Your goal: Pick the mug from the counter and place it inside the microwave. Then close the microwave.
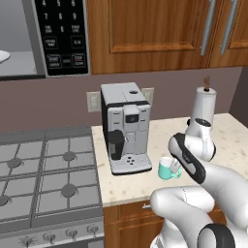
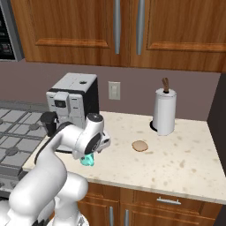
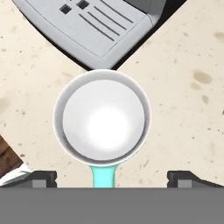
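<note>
Mug on speckled counter.

The arm hides most of the mug; the microwave is cut off at the frame's edge

Mug: small, teal outside, pale inside, upright and empty on the surface, near its front edge. In the hand view the handle points to 6 o'clock.

Microwave: grey, at 10 o'clock in the left base view, door open, black keypad with white buttons, white plate inside.
</note>
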